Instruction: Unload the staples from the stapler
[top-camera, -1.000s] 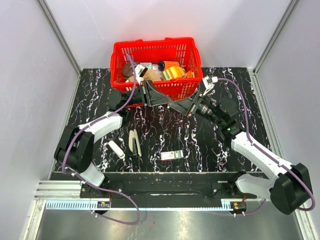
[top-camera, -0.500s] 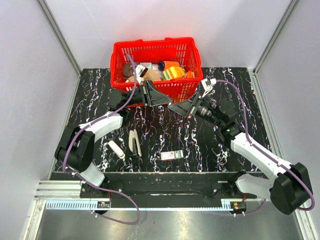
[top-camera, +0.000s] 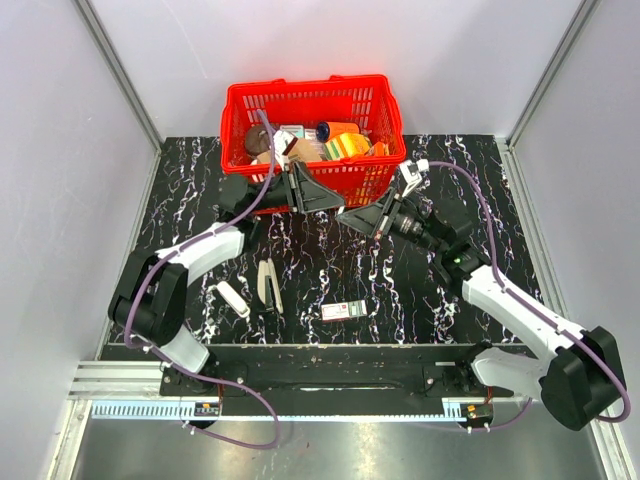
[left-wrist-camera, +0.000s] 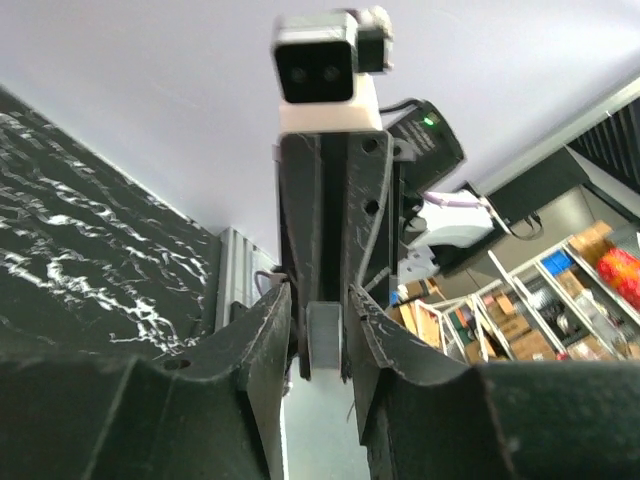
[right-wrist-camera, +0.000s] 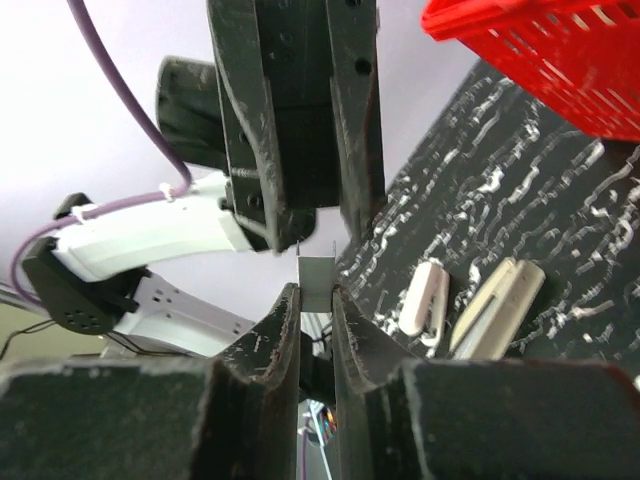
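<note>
Two hands tip to tip in the top view, left hand (top-camera: 332, 203) and right hand (top-camera: 350, 213), above the middle of the worktop (top-camera: 330, 265) and just in front of the near wall of the red basket (top-camera: 310, 88). Little room behind them toward the upper edge, with the basket close. Open dark marble toward the bottom of the frame and out to the right edge. Pale walls along both sides. Stapler (top-camera: 268, 284) flat on the worktop at lower left of centre, well apart from both hands, below the left hand and nearer the arm bases. White oblong piece (top-camera: 233, 298) just beside it on its left, not touching. Small box (top-camera: 343, 310) to its right, apart.

Left wrist view: left hand (left-wrist-camera: 318, 297) at bottom centre, fingers a little spread, narrow dark gaps either side of a thin silvery strip (left-wrist-camera: 323, 345) standing between them. Right hand (left-wrist-camera: 335, 282) pointing in from the top of the frame, fingertips right at the strip. Worktop (left-wrist-camera: 90, 250) only along the left edge.

Right wrist view: right hand (right-wrist-camera: 316, 300) at bottom centre, fingers pressed onto the silvery strip (right-wrist-camera: 317, 272), pinching its lower part, upper end poking out toward the left hand (right-wrist-camera: 312, 225) above. Stapler (right-wrist-camera: 497, 300) right of centre on the worktop (right-wrist-camera: 520, 200), well beyond the fingertips, white oblong piece (right-wrist-camera: 425, 300) just left of it. Basket corner (right-wrist-camera: 560, 60) at upper right.
</note>
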